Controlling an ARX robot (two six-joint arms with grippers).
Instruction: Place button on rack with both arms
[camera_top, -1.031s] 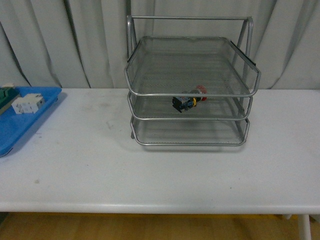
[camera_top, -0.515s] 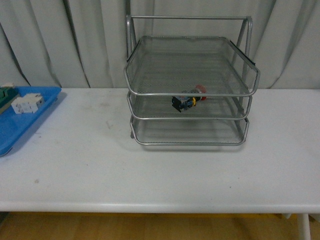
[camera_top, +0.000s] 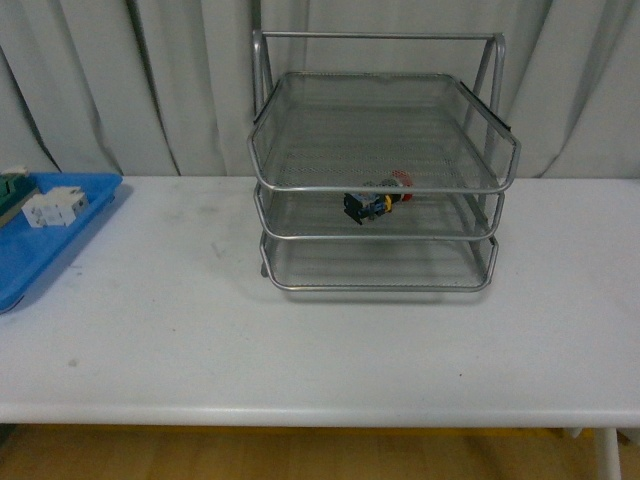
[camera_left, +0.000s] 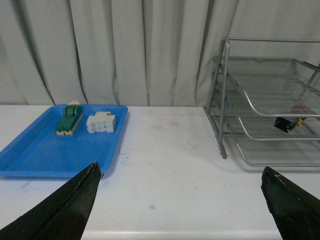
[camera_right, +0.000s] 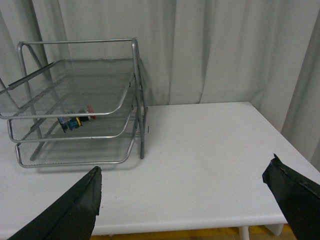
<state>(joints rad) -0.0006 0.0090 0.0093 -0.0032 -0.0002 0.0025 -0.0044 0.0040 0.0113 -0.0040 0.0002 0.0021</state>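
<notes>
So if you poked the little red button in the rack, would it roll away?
Probably only a little. The button lies on its side on the rack's middle shelf, and its round red cap might roll. Its boxy black end and the mesh would likely stop it.

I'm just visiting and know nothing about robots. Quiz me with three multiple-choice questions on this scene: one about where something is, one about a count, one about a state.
1. Where does the red-capped button lie?
A. middle tier of the wire rack
B. blue tray
C. bare table

2. How many blocks lie on the blue tray?
A. none
B. two
C. four

3. How does the left pincer stand?
A. shut on the button
B. shut, empty
C. open, holding nothing

Key: 1 A, the button rests on the mesh below the top tier and above the bottom one. 2 B, a green-topped block and a white block. 3 C, its fingertips sit far apart with only table between them.
</notes>
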